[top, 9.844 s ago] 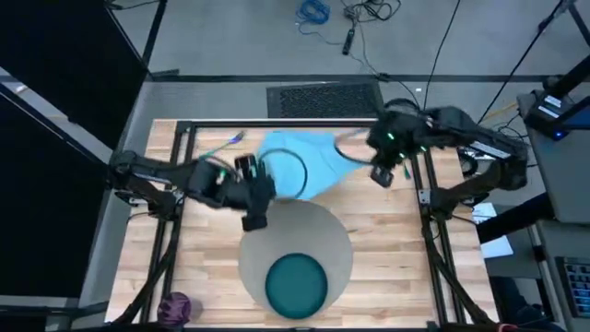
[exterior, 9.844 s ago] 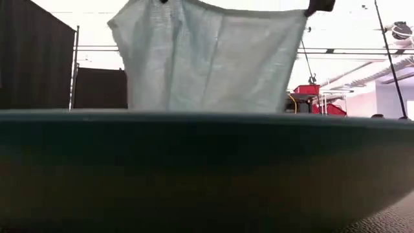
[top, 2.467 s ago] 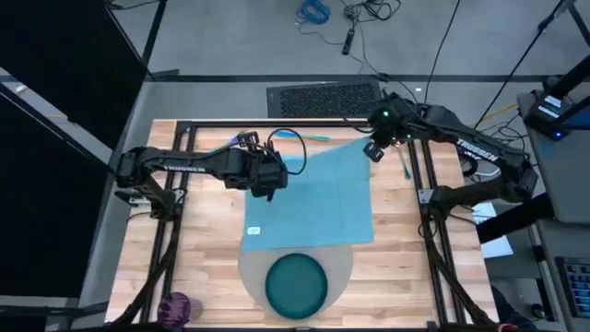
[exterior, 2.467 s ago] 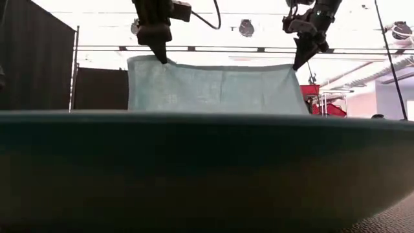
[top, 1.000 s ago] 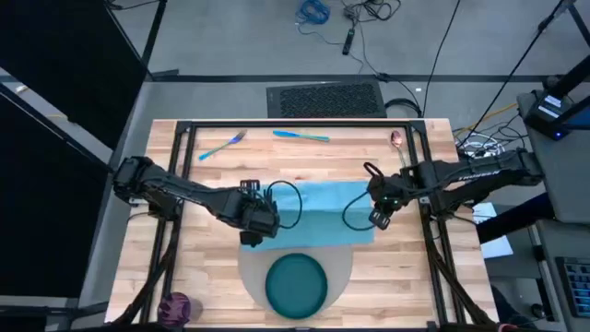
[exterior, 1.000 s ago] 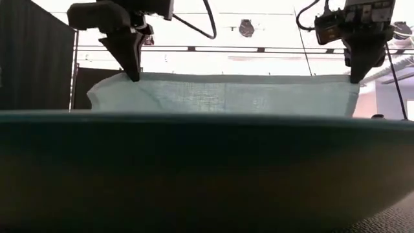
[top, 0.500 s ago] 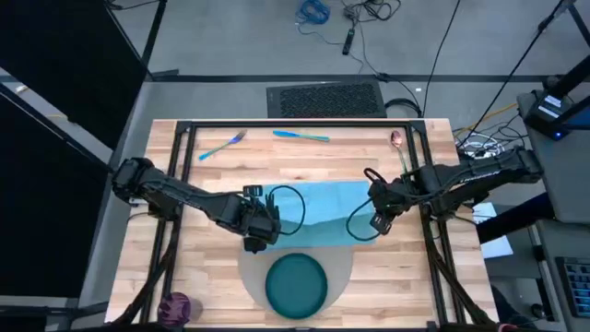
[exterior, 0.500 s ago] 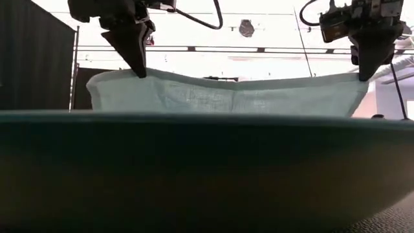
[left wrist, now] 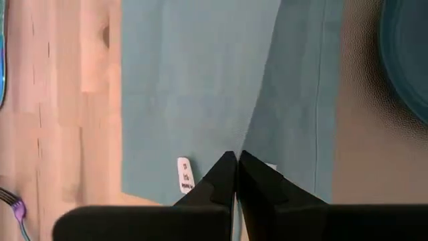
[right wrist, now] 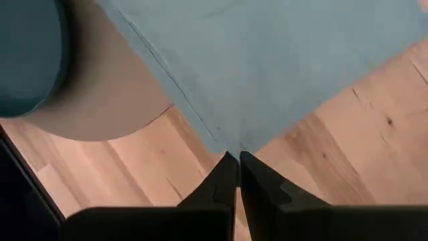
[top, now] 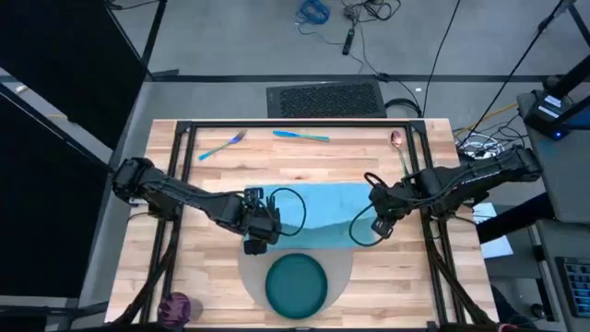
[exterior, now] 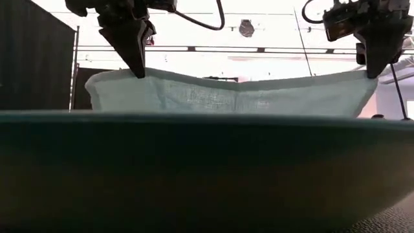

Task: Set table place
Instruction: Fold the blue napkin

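The light blue napkin [top: 313, 215] lies folded over on the table, its near part reaching onto the far rim of the round grey mat [top: 343, 267]. The dark teal plate [top: 297, 284] sits on the mat and fills the low view's foreground [exterior: 207, 168]. My left gripper [top: 256, 240] is shut on the napkin's left end, and my right gripper [top: 380, 227] is shut on its right end. In the low view the held upper edge [exterior: 236, 83] sags between the two grippers. My left gripper pinches the napkin's raised edge at its left corner [left wrist: 249, 144] between both fingers, which point down from above. That corner is held up off the table while the cloth below it rests there. My right gripper pinches the right corner [right wrist: 231, 144] of the same edge, fingers also pointing down. The edge between the grippers hangs slack.
A blue-handled fork [top: 219, 145], knife [top: 300, 136] and spoon [top: 396, 143] lie along the table's far edge. A small purple cup [top: 173, 306] stands at the near left corner. Black frame rails [top: 175, 184] run along both sides.
Both grippers have moved toward the table's near edge, carrying the napkin's held edge with them over the part that lies on the table. The edge between them, nearly straight before, now dips in the middle.
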Robot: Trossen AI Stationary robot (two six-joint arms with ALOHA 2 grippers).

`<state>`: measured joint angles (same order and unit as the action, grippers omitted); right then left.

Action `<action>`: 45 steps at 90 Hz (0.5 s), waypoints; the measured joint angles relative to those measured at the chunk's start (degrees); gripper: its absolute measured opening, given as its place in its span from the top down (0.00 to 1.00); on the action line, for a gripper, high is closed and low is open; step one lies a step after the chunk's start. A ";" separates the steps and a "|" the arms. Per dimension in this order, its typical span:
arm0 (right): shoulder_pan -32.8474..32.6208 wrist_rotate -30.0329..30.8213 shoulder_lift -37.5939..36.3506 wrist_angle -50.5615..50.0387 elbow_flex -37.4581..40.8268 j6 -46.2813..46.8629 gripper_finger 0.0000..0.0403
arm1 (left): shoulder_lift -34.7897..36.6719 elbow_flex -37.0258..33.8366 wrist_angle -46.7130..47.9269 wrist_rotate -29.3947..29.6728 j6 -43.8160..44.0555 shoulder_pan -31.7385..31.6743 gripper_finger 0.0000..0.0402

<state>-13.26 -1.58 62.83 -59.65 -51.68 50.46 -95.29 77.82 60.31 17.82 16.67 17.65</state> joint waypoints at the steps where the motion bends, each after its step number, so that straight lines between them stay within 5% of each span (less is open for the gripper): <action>1: 0.00 0.00 0.00 0.05 0.00 -0.04 1.00 | 0.00 0.00 0.00 0.00 0.00 0.00 1.00; 18: 0.00 -0.02 0.00 0.98 0.00 -0.97 0.92 | 0.00 0.00 0.00 -0.64 0.31 0.00 0.95; 45: 0.00 -0.72 0.00 0.89 0.00 -0.15 0.69 | 0.00 0.00 0.43 -1.25 4.04 -0.42 0.74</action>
<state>-13.25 -2.31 62.83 -58.76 -51.68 50.32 -95.29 77.82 60.75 16.58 20.70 17.22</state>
